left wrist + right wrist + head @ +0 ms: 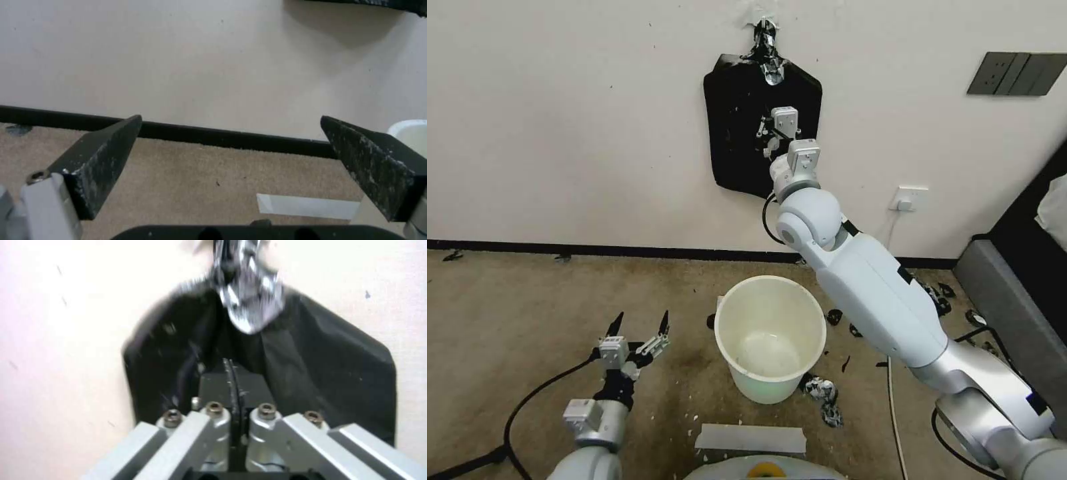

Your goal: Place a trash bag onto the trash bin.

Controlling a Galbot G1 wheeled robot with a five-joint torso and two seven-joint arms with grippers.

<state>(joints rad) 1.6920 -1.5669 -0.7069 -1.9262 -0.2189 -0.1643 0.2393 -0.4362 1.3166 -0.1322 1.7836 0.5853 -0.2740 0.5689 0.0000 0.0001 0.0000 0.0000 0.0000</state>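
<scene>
White wall and worn beige carpet frame the scene, and against that wall the right gripper [231, 373] has its jaws pressed together on the face of the black bundle of bags [737, 120] hanging from a tape tab; whether a single sheet is pinched between them I cannot tell. Lower down, the left gripper [639, 328] hovers over the carpet with jaws spread and empty, just beside the trash bin [728, 337], which stands unlined on the floor. Judging by this, the step is pulling one bag from the bundle, so the next move calls for opening the jaws for a fresh grip.
</scene>
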